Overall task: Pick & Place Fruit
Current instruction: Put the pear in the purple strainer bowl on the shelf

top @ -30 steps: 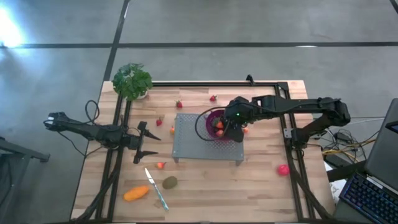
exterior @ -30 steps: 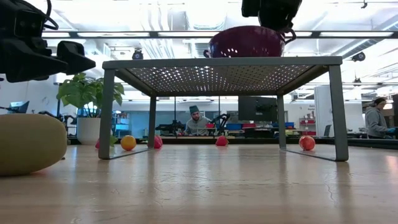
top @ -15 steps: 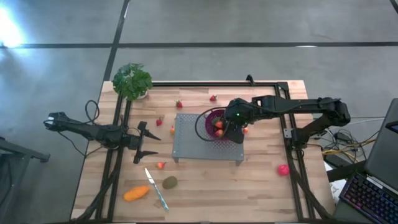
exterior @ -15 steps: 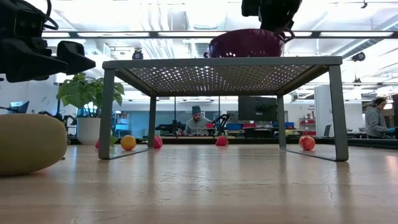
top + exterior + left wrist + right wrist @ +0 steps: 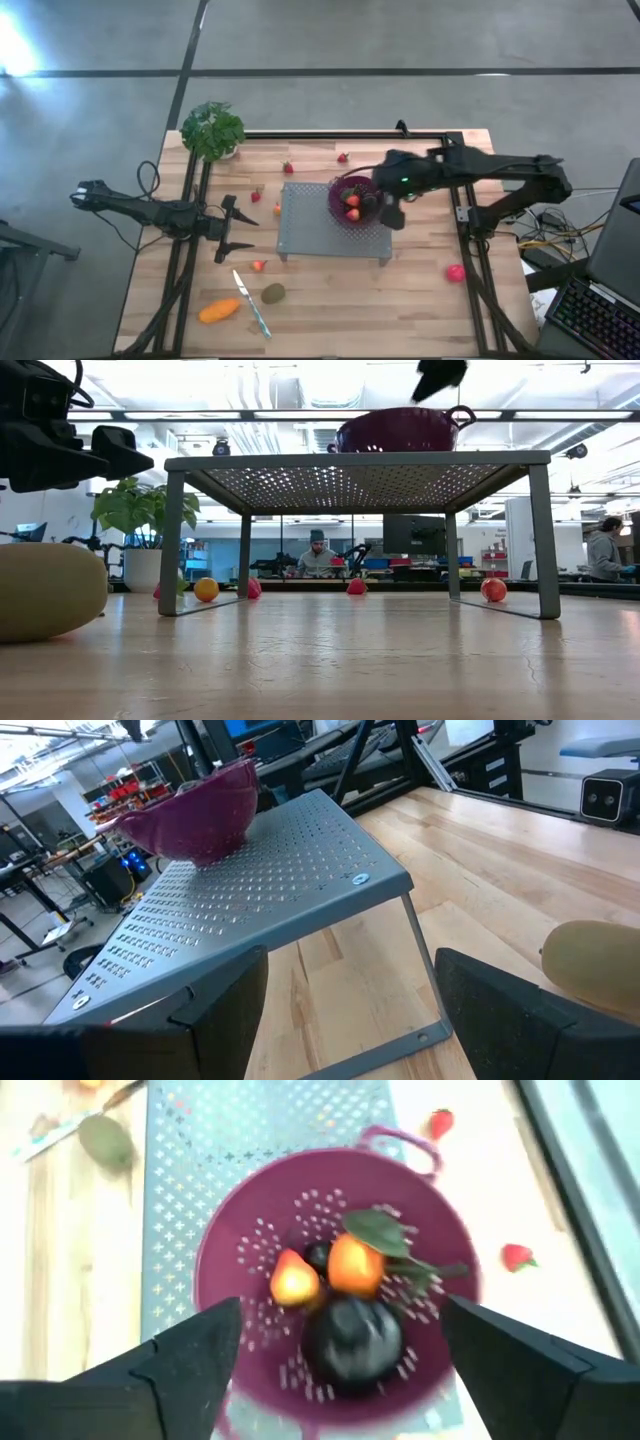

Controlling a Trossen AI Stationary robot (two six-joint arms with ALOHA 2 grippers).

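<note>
Fruit lies scattered across the wooden table point(image 5: 420, 300), and some already sits in the purple colander point(image 5: 352, 203). Nearest, at the lower left of the high view, are an elongated orange piece point(image 5: 219, 311) and a brown-green oval one point(image 5: 273, 293), with a light-handled knife point(image 5: 252, 302) between them and a small yellow-red fruit just above. A pink-red ball point(image 5: 455, 272) sits well apart at the lower right.

Mid-frame, the left gripper point(image 5: 228, 229) waits beside the perforated metal rack point(image 5: 320, 232), fingers spread wide and empty. The colander stands on that rack and holds a dark round fruit point(image 5: 352, 1330), an orange one point(image 5: 355, 1265) and a smaller yellow-red one point(image 5: 293, 1281). The right gripper point(image 5: 392, 212) hangs at the colander's right rim, fingers wide with nothing between them; a drop-off looks just finished.

Farther up the frame lie some strawberries point(image 5: 288, 168), and a potted plant point(image 5: 213, 131) stands at the upper left corner.

Next, I judge, comes another pick: the small round red-orange fruit just beside the rack's right edge is closest to the right arm and calls for a low, narrow grip.
</note>
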